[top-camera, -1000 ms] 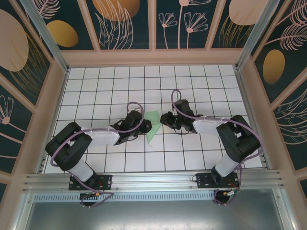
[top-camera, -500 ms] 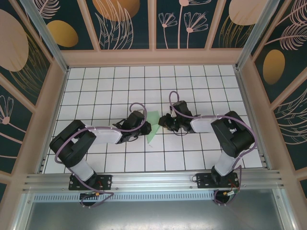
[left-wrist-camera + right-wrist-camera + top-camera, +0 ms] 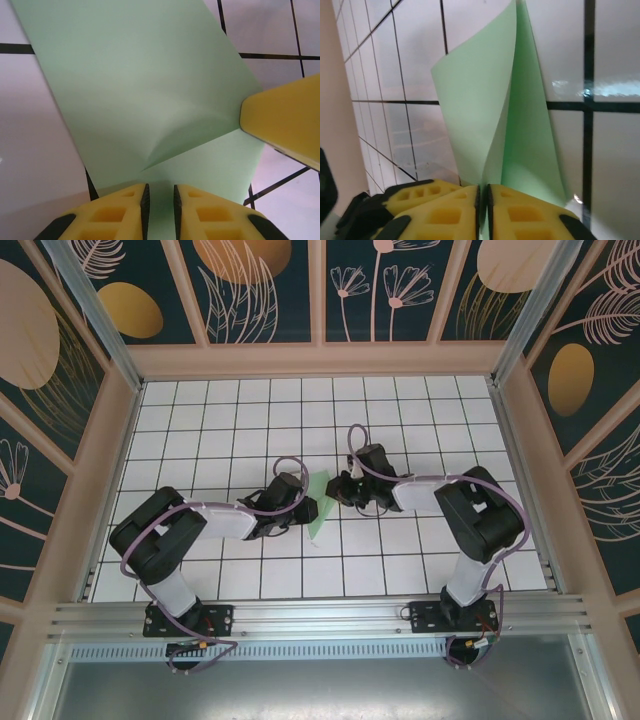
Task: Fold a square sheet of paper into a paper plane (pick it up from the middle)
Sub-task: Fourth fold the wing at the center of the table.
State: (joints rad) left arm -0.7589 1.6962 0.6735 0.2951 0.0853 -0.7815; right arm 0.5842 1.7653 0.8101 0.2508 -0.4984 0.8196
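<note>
Pinching smooth mint-green paper sheet [image 3: 480, 115], curled and creased: right tool [image 3: 483, 192] clamped; left tool [image 3: 160, 192] narrow, grip unclear.

No word, number, label or brand mark can be read in any view. The green sheet of paper [image 3: 150, 90] is plain on the faces that show. The wall panels [image 3: 265, 290] bear only drawn leaves, flowers and round shapes, and the white table [image 3: 200, 420] carries only black grid lines.
</note>
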